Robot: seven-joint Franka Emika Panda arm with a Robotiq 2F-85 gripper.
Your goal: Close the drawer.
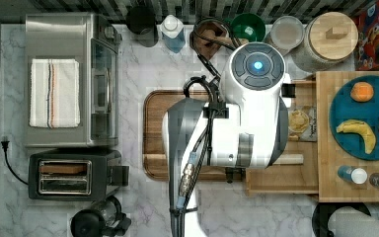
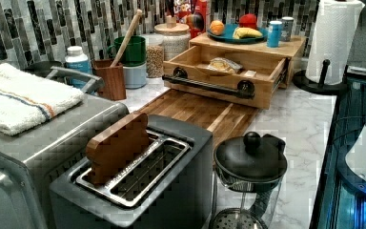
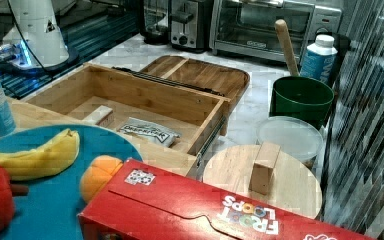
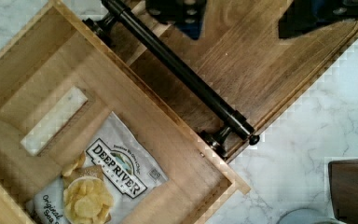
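Observation:
The drawer (image 2: 219, 96) is a light-wood box standing pulled out from under the butcher-block slab (image 2: 248, 45), with a black bar handle (image 4: 182, 70) on its front panel. Inside lie a chips bag (image 4: 107, 172) and a small pale block (image 4: 53, 121). In the right view the drawer (image 3: 145, 92) is wide open. My gripper (image 4: 249, 16) hovers open above the dark wooden tray (image 4: 242, 60), just beyond the handle and apart from it, with nothing between its fingers (image 4: 182, 11). In the top view my white arm covers most of the drawer (image 1: 281, 178).
The dark tray (image 1: 153, 133) lies on the marble counter in front of the drawer. A toaster (image 1: 64, 173), toaster oven (image 1: 69, 79) and French press (image 2: 250, 167) stand beyond it. Jars, a green cup (image 3: 300, 100) and a paper towel roll (image 2: 333, 38) flank the slab, which carries a teal plate (image 1: 375, 148).

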